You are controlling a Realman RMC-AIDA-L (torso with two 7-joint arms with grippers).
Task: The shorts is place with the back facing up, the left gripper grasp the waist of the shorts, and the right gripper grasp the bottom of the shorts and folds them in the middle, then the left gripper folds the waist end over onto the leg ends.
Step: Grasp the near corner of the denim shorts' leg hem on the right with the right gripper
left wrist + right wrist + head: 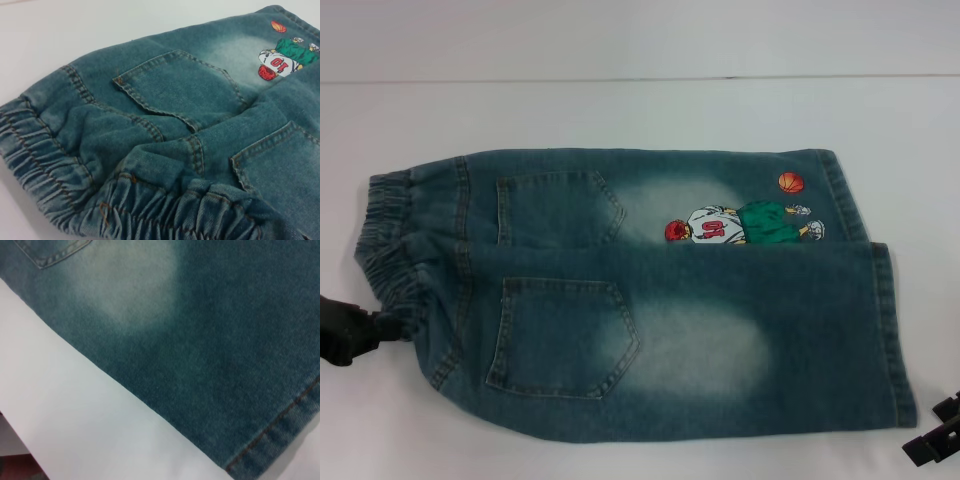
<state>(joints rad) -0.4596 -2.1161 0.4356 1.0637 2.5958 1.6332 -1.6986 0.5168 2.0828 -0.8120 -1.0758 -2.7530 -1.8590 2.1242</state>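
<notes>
Blue denim shorts (620, 290) lie flat on the white table, back up, both back pockets showing. The elastic waist (385, 240) is at the left and the leg hems (895, 330) at the right. A basketball-player print (740, 225) sits on the far leg. My left gripper (392, 325) is at the near corner of the waist, shut on the gathered waistband (150, 210), which bunches up there. My right gripper (938, 428) hovers just off the near hem corner (280, 435), open and holding nothing.
The white table (620, 110) stretches behind the shorts, with its far edge along the back. A bare strip of table (75, 410) runs along the near side of the shorts.
</notes>
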